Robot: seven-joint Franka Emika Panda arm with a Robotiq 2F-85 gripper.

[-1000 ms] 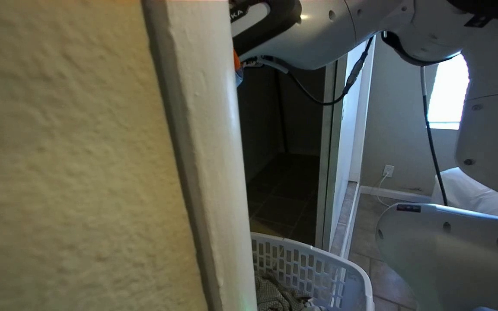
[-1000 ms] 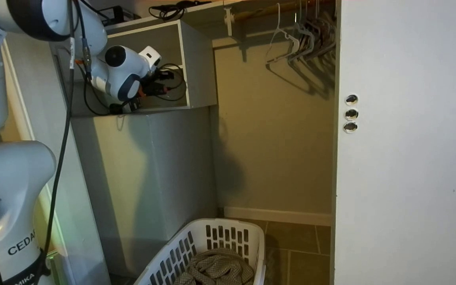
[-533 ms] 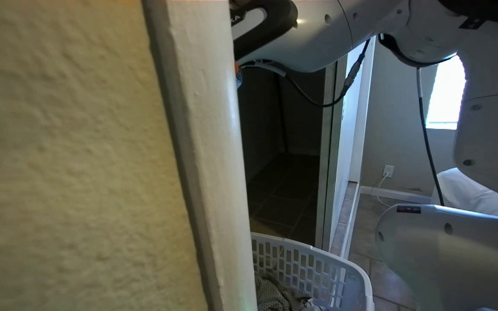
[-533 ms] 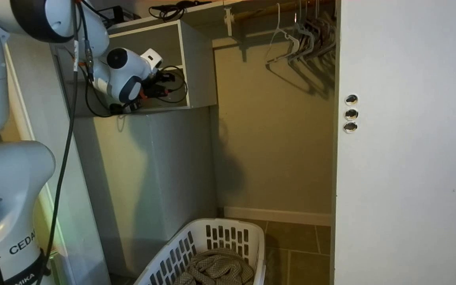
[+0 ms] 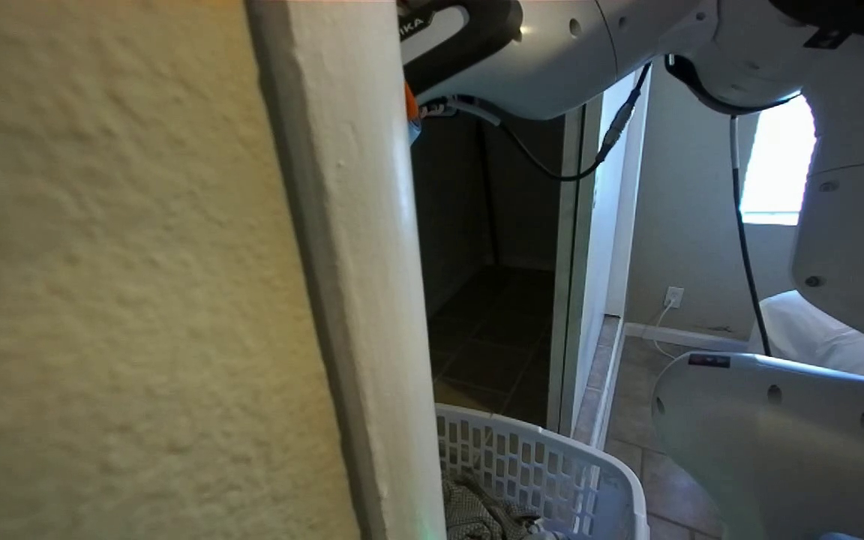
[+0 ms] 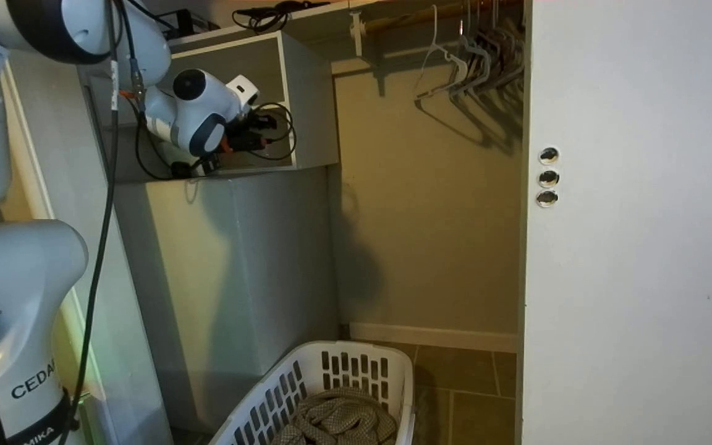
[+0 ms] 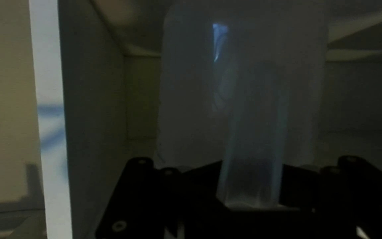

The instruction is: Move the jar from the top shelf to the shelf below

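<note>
The jar (image 7: 194,99) is a large, cloudy, see-through container with a handle (image 7: 257,132). It fills the middle of the dark wrist view. My gripper (image 7: 250,186) is shut on the handle, with a black finger against each side. Behind the jar are the inner walls of the shelf unit (image 7: 95,132); I cannot tell whether the jar touches a shelf. In an exterior view, my gripper (image 6: 248,137) is at the lower compartment of the shelf unit (image 6: 306,105), below its divider. The jar cannot be made out in either exterior view, and the fingertips are hidden there.
The unit's light side edge (image 7: 51,132) stands close beside the jar. Cables (image 6: 282,133) loop from the gripper by the opening. A white laundry basket (image 6: 405,395) with cloth stands below. Hangers (image 6: 455,68) hang to the right. A door frame (image 5: 364,262) blocks one view.
The arm dipped slightly about half a second ago and has risen again. In an exterior view the wrist and gripper are now slightly further right, toward the unit's side wall.
</note>
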